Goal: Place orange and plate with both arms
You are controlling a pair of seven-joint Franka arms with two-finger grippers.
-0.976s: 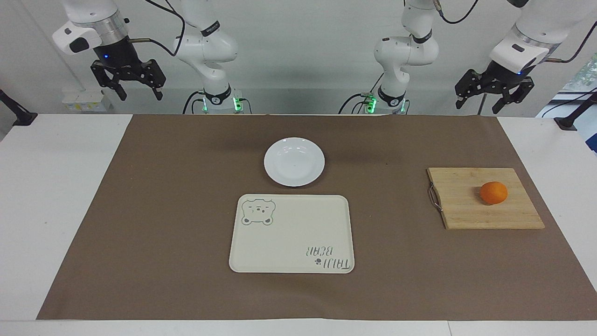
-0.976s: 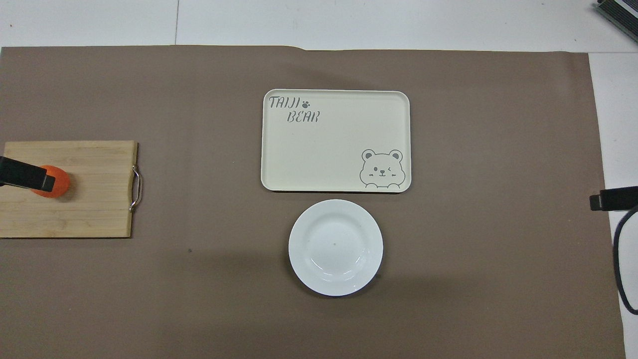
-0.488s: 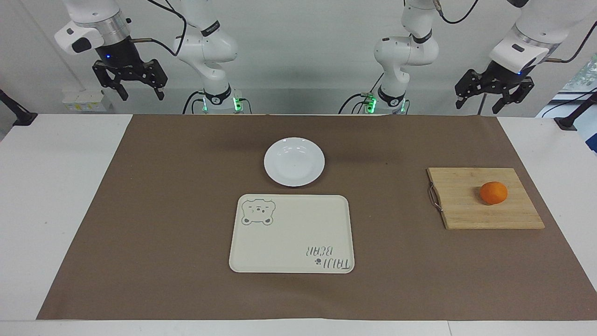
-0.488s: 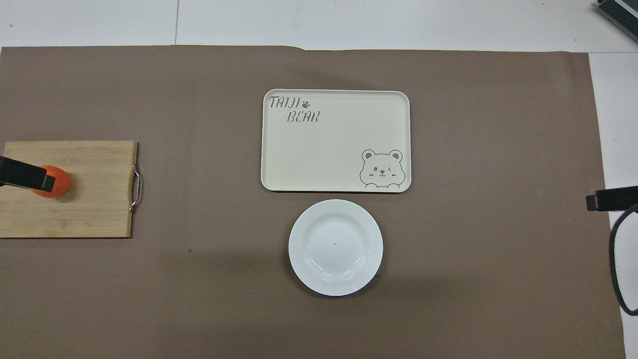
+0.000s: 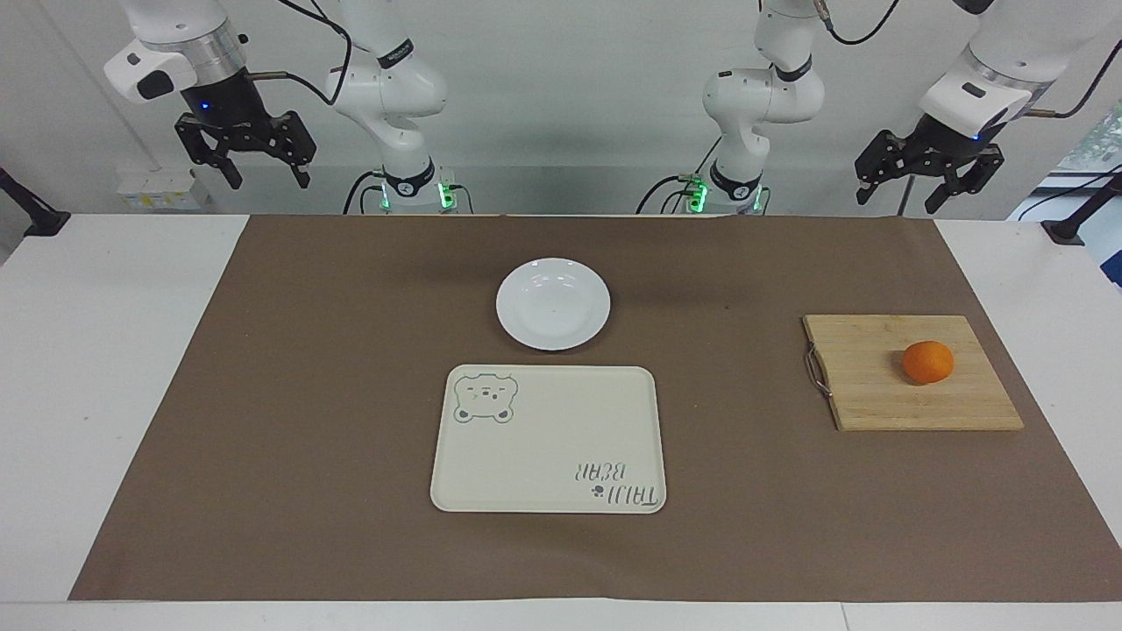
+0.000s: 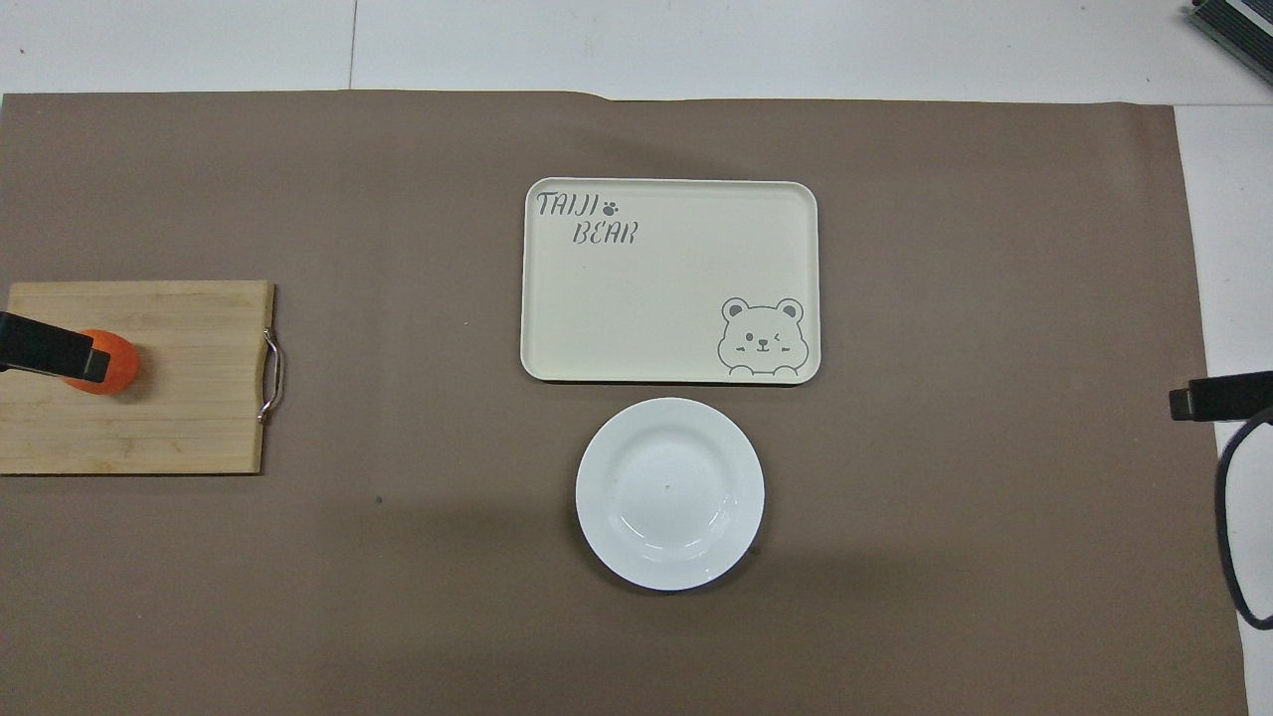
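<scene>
The orange (image 5: 927, 362) lies on a wooden cutting board (image 5: 877, 386) toward the left arm's end of the table. The white plate (image 5: 552, 303) sits bare in the middle of the brown mat, nearer to the robots than the cream bear tray (image 5: 548, 438). My left gripper (image 5: 905, 196) hangs open and empty high above the table edge near its base. In the overhead view its tip (image 6: 50, 348) covers part of the orange (image 6: 114, 364). My right gripper (image 5: 266, 180) hangs open and empty high at the right arm's end. The plate (image 6: 669, 493) shows whole from overhead.
The cream tray (image 6: 669, 280) is bare, next to the plate and farther from the robots. The cutting board (image 6: 179, 398) has a metal handle on the side facing the tray. The right gripper's tip (image 6: 1218, 396) and a black cable show at the mat's edge.
My right gripper has stayed about where it was. The left gripper, orange and plate have not moved.
</scene>
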